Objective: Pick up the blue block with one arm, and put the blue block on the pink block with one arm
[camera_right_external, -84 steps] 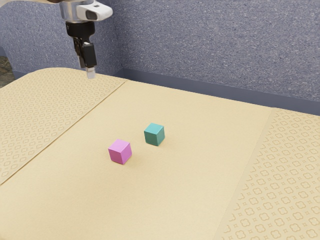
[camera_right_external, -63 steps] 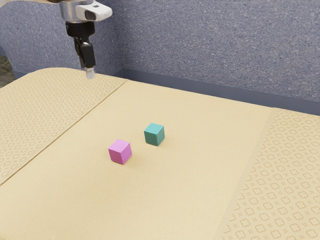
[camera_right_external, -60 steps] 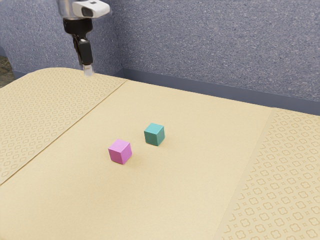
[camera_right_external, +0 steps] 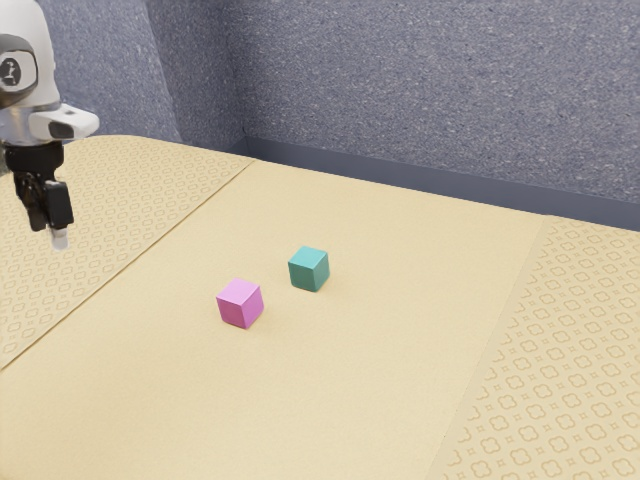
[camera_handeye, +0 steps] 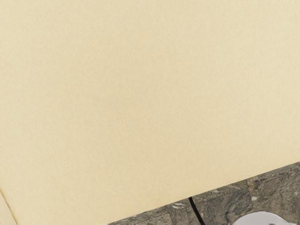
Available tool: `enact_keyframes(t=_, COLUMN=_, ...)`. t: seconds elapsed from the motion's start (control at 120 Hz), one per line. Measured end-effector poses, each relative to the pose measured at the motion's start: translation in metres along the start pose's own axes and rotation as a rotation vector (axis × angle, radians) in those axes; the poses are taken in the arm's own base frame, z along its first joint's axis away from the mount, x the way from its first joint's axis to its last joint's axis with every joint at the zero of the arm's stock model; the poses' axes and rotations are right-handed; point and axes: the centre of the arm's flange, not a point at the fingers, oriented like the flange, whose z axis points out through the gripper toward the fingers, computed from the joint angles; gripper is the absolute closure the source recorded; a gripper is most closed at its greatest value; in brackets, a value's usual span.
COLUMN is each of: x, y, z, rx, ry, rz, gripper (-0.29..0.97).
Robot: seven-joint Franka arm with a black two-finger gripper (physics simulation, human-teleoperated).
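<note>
The blue block (camera_right_external: 309, 268), teal in colour, sits on the tan table near its middle. The pink block (camera_right_external: 240, 303) rests just in front of it, toward the exterior view's left, with a small gap between them. My gripper (camera_right_external: 52, 230) hangs at the far left of the exterior view, above the patterned strip of the table and well away from both blocks. It points down, open, with nothing between its fingers. The wrist view takes in bare tan tabletop (camera_handeye: 140, 103) under my hand.
The table (camera_right_external: 400, 380) has patterned strips on both sides and a plain middle. A blue-grey wall (camera_right_external: 420, 90) runs behind it. In the wrist view the table's edge gives way to stone floor (camera_handeye: 234, 201) and a white base part (camera_handeye: 262, 219).
My arm has swung from the back of the table toward the exterior view's left and come lower. The blocks have not moved.
</note>
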Motion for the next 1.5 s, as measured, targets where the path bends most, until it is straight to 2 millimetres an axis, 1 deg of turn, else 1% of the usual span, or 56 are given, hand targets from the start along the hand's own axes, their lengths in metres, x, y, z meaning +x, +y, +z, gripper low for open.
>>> enact_keyframes(t=0.025, x=0.005, y=-0.009, z=0.012, rx=-0.012, ry=0.008, rz=-0.016, gripper=0.00)
enact_keyframes(t=0.092, x=0.019, y=-0.028, z=0.033, rx=-0.015, ry=0.041, rz=-0.043, gripper=0.00)
enact_keyframes(t=0.233, x=0.066, y=-0.068, z=0.071, rx=-0.010, ry=0.121, rz=-0.066, gripper=0.00)
enact_keyframes(t=0.317, x=0.092, y=-0.091, z=0.104, rx=-0.027, ry=0.147, rz=-0.100, gripper=0.00)
enact_keyframes(t=0.358, x=0.099, y=-0.097, z=0.110, rx=-0.023, ry=0.169, rz=-0.126, gripper=0.00)
enact_keyframes(t=0.392, x=0.103, y=-0.098, z=0.110, rx=-0.013, ry=0.190, rz=-0.147, gripper=0.00)
enact_keyframes(t=0.433, x=0.109, y=-0.095, z=0.107, rx=-0.004, ry=0.215, rz=-0.166, gripper=0.00)
enact_keyframes(t=0.45, x=0.114, y=-0.094, z=0.110, rx=-0.006, ry=0.217, rz=-0.170, gripper=0.00)
enact_keyframes(t=0.517, x=0.143, y=-0.089, z=0.121, rx=-0.015, ry=0.228, rz=-0.183, gripper=0.00)
enact_keyframes(t=0.567, x=0.160, y=-0.081, z=0.116, rx=-0.009, ry=0.251, rz=-0.195, gripper=0.00)
enact_keyframes(t=0.625, x=0.175, y=-0.074, z=0.117, rx=-0.010, ry=0.262, rz=-0.214, gripper=0.00)
enact_keyframes(t=0.725, x=0.231, y=-0.058, z=0.124, rx=0.002, ry=0.274, rz=-0.192, gripper=0.00)
enact_keyframes(t=0.775, x=0.249, y=-0.052, z=0.126, rx=0.013, ry=0.280, rz=-0.190, gripper=0.00)
enact_keyframes(t=0.917, x=0.272, y=-0.032, z=0.128, rx=0.014, ry=0.288, rz=-0.222, gripper=0.00)
enact_keyframes(t=0.983, x=0.279, y=-0.029, z=0.128, rx=0.001, ry=0.294, rz=-0.252, gripper=0.00)
enact_keyframes(t=1.025, x=0.292, y=-0.028, z=0.129, rx=-0.010, ry=0.299, rz=-0.265, gripper=0.00)
enact_keyframes(t=1.067, x=0.307, y=-0.019, z=0.133, rx=-0.020, ry=0.294, rz=-0.265, gripper=0.00)
enact_keyframes(t=1.142, x=0.326, y=-0.010, z=0.140, rx=-0.030, ry=0.283, rz=-0.278, gripper=0.00)
enact_keyframes(t=1.25, x=0.333, y=-0.009, z=0.152, rx=-0.029, ry=0.251, rz=-0.312, gripper=0.00)
enact_keyframes(t=1.292, x=0.335, y=-0.009, z=0.152, rx=-0.031, ry=0.244, rz=-0.322, gripper=0.00)
enact_keyframes(t=1.342, x=0.348, y=-0.004, z=0.144, rx=-0.029, ry=0.250, rz=-0.320, gripper=0.00)
enact_keyframes(t=1.392, x=0.362, y=0.006, z=0.141, rx=-0.018, ry=0.245, rz=-0.313, gripper=0.00)
enact_keyframes(t=1.433, x=0.369, y=0.012, z=0.142, rx=-0.013, ry=0.233, rz=-0.311, gripper=0.00)
enact_keyframes(t=1.5, x=0.374, y=0.016, z=0.150, rx=-0.014, ry=0.206, rz=-0.313, gripper=0.00)
